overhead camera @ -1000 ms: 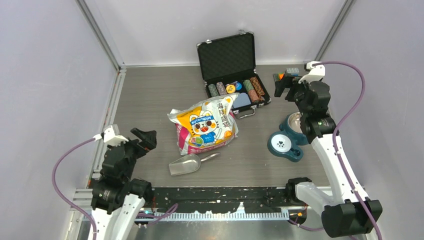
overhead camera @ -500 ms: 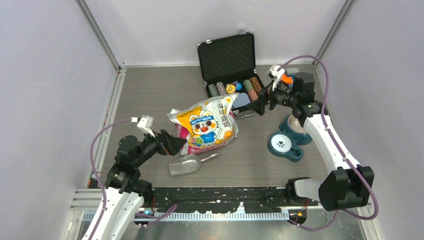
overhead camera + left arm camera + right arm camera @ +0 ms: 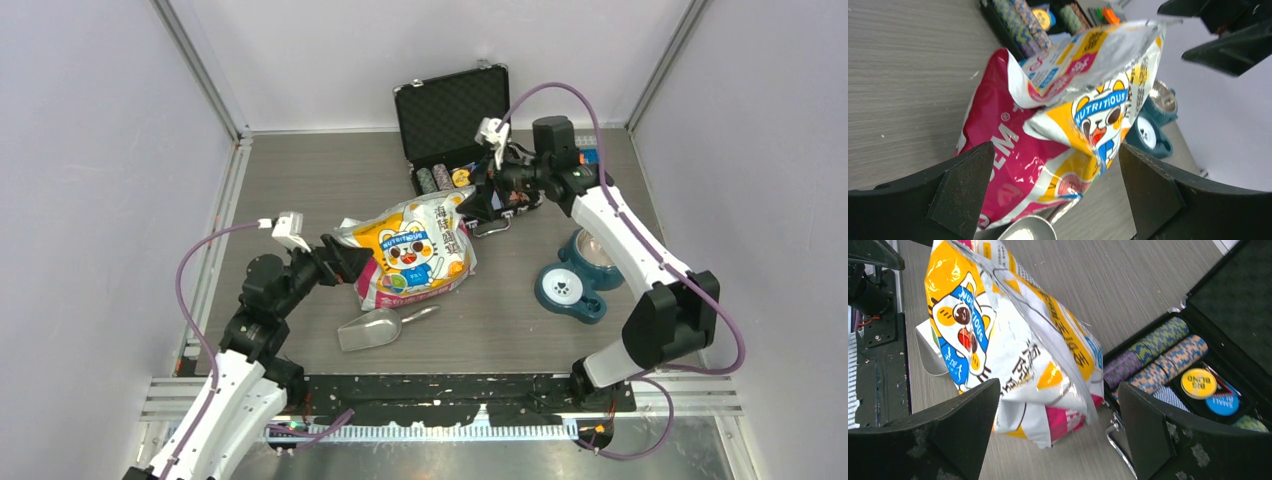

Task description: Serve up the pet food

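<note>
A bag of pet food shows in every view. The printed cartoon-cat bag (image 3: pixel 410 250) lies mid-table, its top edge toward the back. My left gripper (image 3: pixel 352 262) is open at the bag's left side, and in the left wrist view its fingers (image 3: pixel 963 185) frame the pink end of the bag (image 3: pixel 1013 150) without touching it. My right gripper (image 3: pixel 478 205) is open just behind the bag's top right corner. In the right wrist view the bag's corner (image 3: pixel 1048 385) lies between the spread fingers (image 3: pixel 1148 425). A metal scoop (image 3: pixel 370 328) lies in front of the bag.
A teal double pet bowl (image 3: pixel 575 275) with a steel dish stands right of the bag. An open black case (image 3: pixel 465 130) with rows of poker chips (image 3: pixel 1158 355) sits behind the bag, its handle near my right gripper. Grey walls enclose the table.
Both arms have swung in toward the bag: the left from the near left, the right from the back right corner across the case. Both grippers stayed open; nothing on the table moved.
</note>
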Motion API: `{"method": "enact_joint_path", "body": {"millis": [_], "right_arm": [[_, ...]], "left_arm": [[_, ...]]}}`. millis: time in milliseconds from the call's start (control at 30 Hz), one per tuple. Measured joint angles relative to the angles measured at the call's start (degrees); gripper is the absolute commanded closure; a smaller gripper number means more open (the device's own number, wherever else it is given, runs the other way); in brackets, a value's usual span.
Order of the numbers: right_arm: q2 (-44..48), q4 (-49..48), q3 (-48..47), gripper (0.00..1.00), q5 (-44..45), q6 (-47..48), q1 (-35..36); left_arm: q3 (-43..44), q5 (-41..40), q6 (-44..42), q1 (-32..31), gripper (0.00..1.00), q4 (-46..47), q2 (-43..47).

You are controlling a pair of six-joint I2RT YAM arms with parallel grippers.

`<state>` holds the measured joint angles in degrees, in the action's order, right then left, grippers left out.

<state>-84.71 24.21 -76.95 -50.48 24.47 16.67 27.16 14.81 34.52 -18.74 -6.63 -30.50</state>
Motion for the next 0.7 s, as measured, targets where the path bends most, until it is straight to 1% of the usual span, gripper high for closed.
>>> {"method": "enact_joint_path", "body": {"millis": [33,133,167,200,233,300,400,433,467,500,533,567,633,700], "right_arm": [[-0.96,0.37,-0.98,0.03,0.44,0.07,1.03],[-3.87,1.40,-3.61,0.00,1.20,0.57,3.30],[-5.03,2.12,-4.66,0.02,1.31,1.05,4.02],[-5.81,2.75,-5.40,0.07,1.33,1.49,4.46],[-6.62,3.54,-6.16,0.09,1.36,2.12,4.85],[-8.13,5.62,-7.80,0.17,1.44,3.61,5.57],[-9.81,8.94,-10.36,0.36,1.64,6.49,6.60],[-10.21,9.97,-11.13,0.48,1.73,7.52,6.88],[-10.54,11.21,-11.89,0.53,1.84,8.66,7.15],[-10.73,11.93,-12.35,0.64,2.05,9.70,7.30],[-11.06,12.81,-13.14,0.70,2.78,10.62,7.41],[-11.37,13.46,-13.77,0.83,3.26,11.41,7.39],[-12.09,15.47,-15.23,0.93,3.34,12.33,7.28],[-12.33,17.66,-16.11,0.95,3.56,13.11,7.69]], "left_arm": [[-0.48,-1.40,1.42,0.00,0.01,1.57,0.02],[-2.36,-3.32,5.68,-0.02,0.05,7.23,-0.92],[-2.58,-3.37,6.95,-0.02,0.08,8.85,-1.81],[-2.58,-3.23,7.67,-0.02,0.11,10.05,-2.80],[-2.58,-3.10,8.85,-0.02,0.14,11.76,-4.33],[-2.56,-2.60,10.45,-0.02,0.30,14.71,-7.15],[-2.54,-1.75,12.07,-0.02,0.56,17.16,-11.45],[-2.34,-1.51,12.50,-0.04,0.64,17.51,-12.79],[-1.95,-1.18,12.96,-0.04,0.73,17.64,-13.99],[-1.60,-1.11,12.83,-0.04,0.81,17.62,-14.80],[-1.05,-0.98,12.81,-0.04,0.93,17.14,-15.61],[-0.72,-0.96,12.92,0.00,1.00,16.85,-16.02],[0.44,-1.11,12.22,-0.07,1.00,15.13,-16.72],[2.16,-2.14,10.25,-0.39,1.00,11.85,-16.92]]}}
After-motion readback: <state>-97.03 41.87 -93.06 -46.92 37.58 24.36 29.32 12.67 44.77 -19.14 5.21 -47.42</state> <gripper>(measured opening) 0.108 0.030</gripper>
